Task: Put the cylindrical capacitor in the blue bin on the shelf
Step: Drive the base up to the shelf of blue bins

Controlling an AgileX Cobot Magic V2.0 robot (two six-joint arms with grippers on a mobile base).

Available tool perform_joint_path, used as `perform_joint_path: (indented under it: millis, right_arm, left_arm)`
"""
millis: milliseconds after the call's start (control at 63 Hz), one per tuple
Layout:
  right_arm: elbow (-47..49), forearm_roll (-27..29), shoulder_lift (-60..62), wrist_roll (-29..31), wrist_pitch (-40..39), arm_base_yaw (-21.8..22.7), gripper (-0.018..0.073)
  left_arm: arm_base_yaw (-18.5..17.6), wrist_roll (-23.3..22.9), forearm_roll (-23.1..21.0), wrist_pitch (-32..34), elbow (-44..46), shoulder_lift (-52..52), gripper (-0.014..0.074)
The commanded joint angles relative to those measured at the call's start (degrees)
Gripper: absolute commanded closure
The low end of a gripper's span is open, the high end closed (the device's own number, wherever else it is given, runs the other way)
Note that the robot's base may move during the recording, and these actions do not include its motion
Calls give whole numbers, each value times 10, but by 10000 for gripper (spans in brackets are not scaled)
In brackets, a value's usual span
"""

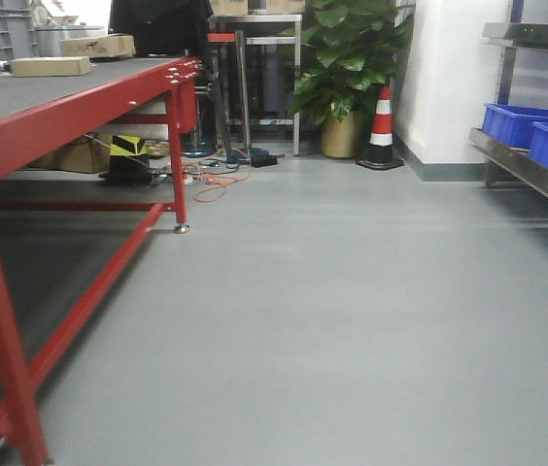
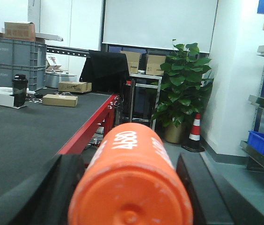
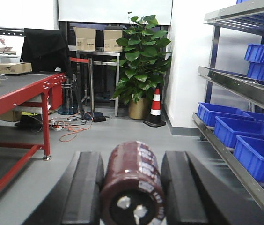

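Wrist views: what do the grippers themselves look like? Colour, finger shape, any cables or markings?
Left gripper: two matte black fingers, thick and blocky, blurred this close to the camera. Right gripper: the same black, with the fingers broad flat slabs that have rounded tips. No cables, labels or markings show in either wrist view. The arms themselves are out of frame.

i saw a red-framed table (image 1: 21, 97) with cardboard boxes (image 1: 51, 66) near the tabletop's far edge. beyond it stood a potted plant (image 1: 347, 58), with a striped cone (image 1: 382, 131) just beside.
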State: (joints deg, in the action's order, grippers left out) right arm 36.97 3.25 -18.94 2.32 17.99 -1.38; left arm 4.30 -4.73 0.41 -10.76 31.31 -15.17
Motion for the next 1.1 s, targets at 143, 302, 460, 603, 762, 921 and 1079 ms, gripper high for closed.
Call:
perform_joint_path:
  millis: [143, 302, 460, 603, 762, 921, 1079]
  right_arm:
    - [-1, 0, 2, 2, -17, 0, 724]
    - [-1, 0, 2, 2, -17, 0, 724]
    - [-1, 0, 2, 2, -17, 0, 724]
    - [-1, 0, 2, 2, -17, 0, 724]
    - [-1, 0, 2, 2, -17, 0, 724]
    - [-1, 0, 2, 2, -17, 0, 724]
    - [-1, 0, 2, 2, -17, 0, 724]
  left_arm:
    - [1, -4, 0, 11, 1, 1, 708]
    - [1, -4, 0, 11, 1, 1, 708]
    - [1, -4, 0, 11, 1, 1, 708]
    - [1, -4, 0, 11, 1, 1, 708]
    - [1, -4, 0, 11, 1, 1, 708]
    - [1, -4, 0, 11, 1, 1, 708]
    - [1, -4, 0, 11, 1, 2, 708]
